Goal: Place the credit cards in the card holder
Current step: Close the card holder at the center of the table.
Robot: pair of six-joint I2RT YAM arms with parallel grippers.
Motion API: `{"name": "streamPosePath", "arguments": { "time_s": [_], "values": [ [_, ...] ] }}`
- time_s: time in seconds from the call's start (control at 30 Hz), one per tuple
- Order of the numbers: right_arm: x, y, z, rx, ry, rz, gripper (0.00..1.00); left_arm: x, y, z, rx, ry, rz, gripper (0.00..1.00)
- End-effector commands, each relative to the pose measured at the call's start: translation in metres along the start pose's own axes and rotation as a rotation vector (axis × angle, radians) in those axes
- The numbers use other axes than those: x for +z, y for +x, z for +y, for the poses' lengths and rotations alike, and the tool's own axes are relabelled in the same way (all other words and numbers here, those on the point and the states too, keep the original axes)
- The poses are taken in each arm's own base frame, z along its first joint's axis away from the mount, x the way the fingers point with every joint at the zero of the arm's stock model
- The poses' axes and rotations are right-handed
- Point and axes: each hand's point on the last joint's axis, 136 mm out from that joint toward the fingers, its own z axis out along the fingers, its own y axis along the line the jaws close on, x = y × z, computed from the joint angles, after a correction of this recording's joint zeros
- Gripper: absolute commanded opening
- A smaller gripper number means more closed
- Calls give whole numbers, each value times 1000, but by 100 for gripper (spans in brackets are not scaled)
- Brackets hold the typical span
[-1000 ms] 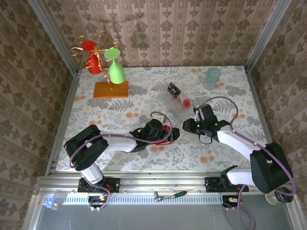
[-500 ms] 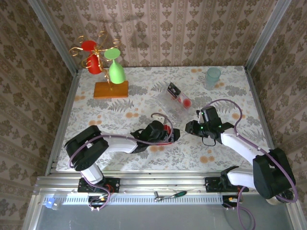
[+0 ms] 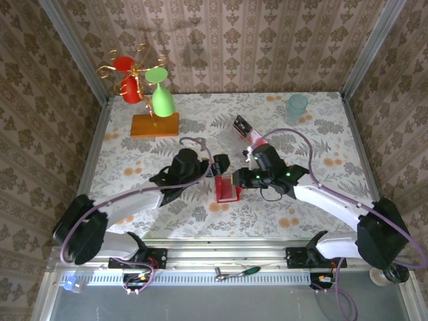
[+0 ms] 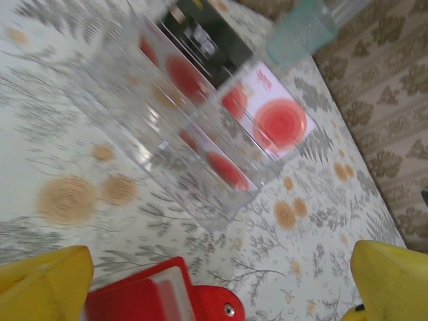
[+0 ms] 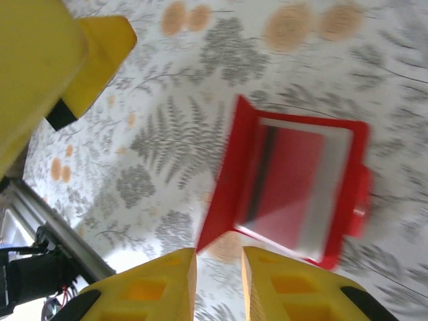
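Card holder (image 3: pixel 227 189) lay open on desk (image 3: pixel 134 154), between the two hands. Left hand (image 3: pixel 218 166) was spread wide and empty, at the holder's far-left corner. Right hand (image 5: pixel 219 281) was just beside the holder's right side, fingers drawn close with a slim gap, nothing seen between. Credit cards (image 4: pixel 274 119) sat in and against clear tray (image 4: pixel 154 140), behind the holder.

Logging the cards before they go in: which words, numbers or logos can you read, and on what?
Nothing reads clearly.
Black rectangular card in the clear plastic compartment tray: pale markings, too blurred.
Whitish card with a red round blotch: small red print, too blurred.
Flat red folding card holder: none seen.
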Motion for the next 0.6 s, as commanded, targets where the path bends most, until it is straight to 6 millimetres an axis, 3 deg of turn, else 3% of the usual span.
{"name": "streamPosePath", "arguments": {
  "time_s": [0.0, 0.17, 0.3, 0.43, 0.57],
  "values": [
    [22, 0, 14, -36, 44, 48, 25, -31, -7, 40, 6, -150, -29, 100],
    [61, 5, 46, -109, 43, 137, 24, -79, -19, 88, -66, -310, -122, 100],
    [88, 12, 54, -152, 80, 215, 23, -93, -12, 107, -94, -349, -127, 100],
    [99, 15, 37, -168, 185, 262, 21, -90, 0, 115, -99, -364, -95, 100],
    [97, 24, 9, -166, 282, 304, 19, -83, 7, 119, -93, -372, -64, 100]
  ]
}}
